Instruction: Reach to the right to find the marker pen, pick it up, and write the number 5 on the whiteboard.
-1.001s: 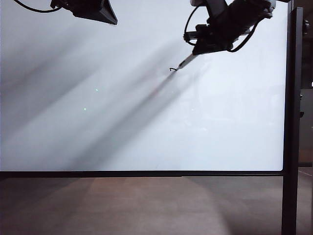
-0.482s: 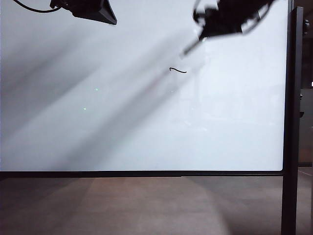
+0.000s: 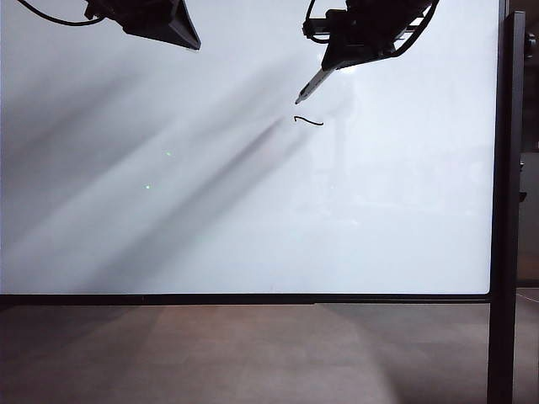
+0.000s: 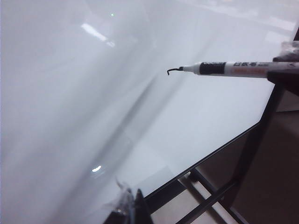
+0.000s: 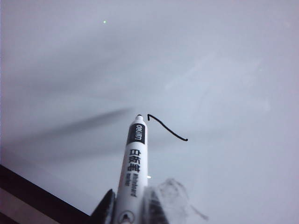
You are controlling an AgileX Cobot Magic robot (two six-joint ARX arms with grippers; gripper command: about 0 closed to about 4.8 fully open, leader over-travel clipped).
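At the top of the whiteboard (image 3: 253,210), keep your right gripper (image 5: 128,207) clamped on the marker pen (image 5: 133,163), set its tip beside the first stroke (image 3: 308,121) and press lightly; the left gripper (image 3: 147,17) hangs aside, fingers unreadable

Black angular arms (image 3: 370,29) with looping black cables (image 3: 46,15)

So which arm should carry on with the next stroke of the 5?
Right. The right gripper is shut on the marker pen, its tip beside the one stroke drawn on the whiteboard. The left gripper hangs far off, holding nothing visible.
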